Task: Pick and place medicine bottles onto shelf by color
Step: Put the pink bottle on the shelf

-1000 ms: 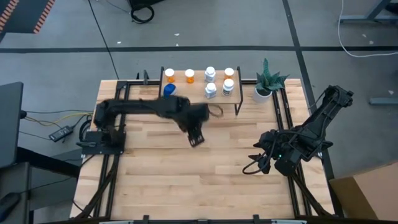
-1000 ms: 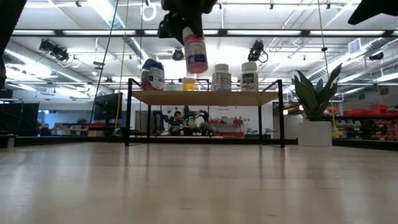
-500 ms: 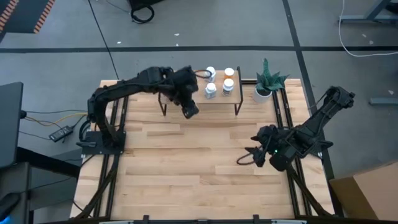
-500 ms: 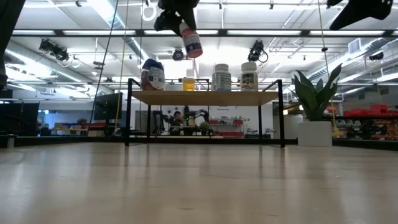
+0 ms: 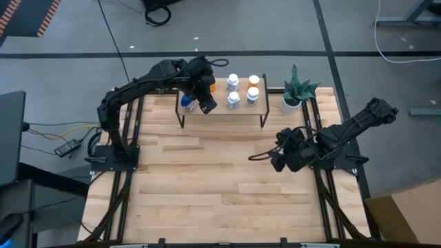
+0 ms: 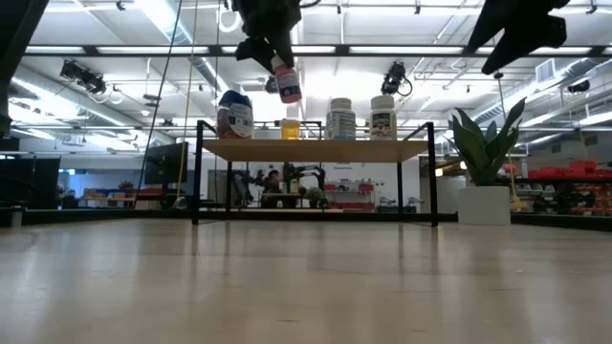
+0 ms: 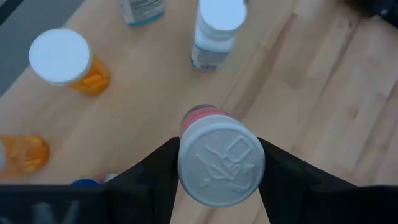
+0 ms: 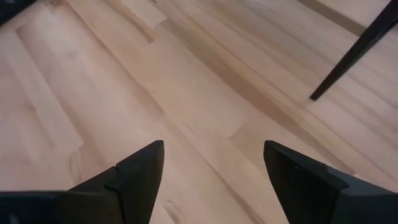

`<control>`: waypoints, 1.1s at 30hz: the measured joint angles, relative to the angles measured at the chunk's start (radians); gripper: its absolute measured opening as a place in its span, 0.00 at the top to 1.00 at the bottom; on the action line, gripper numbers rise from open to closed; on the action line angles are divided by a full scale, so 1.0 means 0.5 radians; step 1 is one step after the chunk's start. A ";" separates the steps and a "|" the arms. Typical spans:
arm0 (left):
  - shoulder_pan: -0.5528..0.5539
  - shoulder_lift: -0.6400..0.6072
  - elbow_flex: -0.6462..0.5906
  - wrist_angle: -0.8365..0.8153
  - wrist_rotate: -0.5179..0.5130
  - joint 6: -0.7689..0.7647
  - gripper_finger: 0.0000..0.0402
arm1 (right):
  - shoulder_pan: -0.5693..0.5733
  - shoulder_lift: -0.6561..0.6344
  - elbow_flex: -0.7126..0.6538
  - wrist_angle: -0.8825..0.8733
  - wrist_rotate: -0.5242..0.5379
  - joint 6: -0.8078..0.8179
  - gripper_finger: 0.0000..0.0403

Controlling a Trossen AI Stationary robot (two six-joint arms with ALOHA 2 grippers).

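Note:
My left gripper (image 5: 205, 103) is over the left half of the shelf (image 5: 222, 111), shut on a white-capped bottle with a pink label (image 6: 286, 84). The shelf, a light board on black legs (image 6: 316, 149), stands at the table's far edge. Upright on it are several white bottles (image 5: 234, 100), orange ones (image 7: 65, 59) and a blue one (image 5: 186, 103). My right gripper (image 5: 275, 160) is open above bare tabletop at the right, near a shelf leg (image 8: 354, 53). My left gripper pinches the pink-labelled bottle by its white cap (image 7: 221, 163), one finger (image 7: 155, 177) on each side of the cap's rim. The fingers come from above, pointing down. The bottle hangs below them, slightly tilted, lifted clear above the shelf board.
A potted green plant (image 5: 296, 93) stands just right of the shelf at the far edge. Black rails run along the table's left and right sides. Wide bare wood (image 5: 207, 186) lies between the shelf and the near edge.
My left gripper has carried the pink-labelled bottle from above the table's middle toward the far edge, and now has it over the shelf's left half. My right gripper has moved toward the far edge, staying open.

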 joint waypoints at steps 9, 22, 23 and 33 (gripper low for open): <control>0.027 0.152 -0.001 0.048 -0.089 0.087 0.51 | -0.183 0.000 0.000 0.009 -0.043 -0.020 0.30; 0.055 0.226 -0.001 0.051 -0.090 0.177 0.50 | -0.239 0.000 0.000 0.014 -0.105 -0.029 0.30; 0.060 0.226 -0.001 0.051 -0.091 0.190 0.50 | -0.239 0.000 0.000 0.014 -0.105 -0.029 0.30; 0.088 0.279 -0.004 -0.017 -0.120 0.246 0.50 | -0.238 0.000 0.000 0.014 -0.105 -0.006 0.30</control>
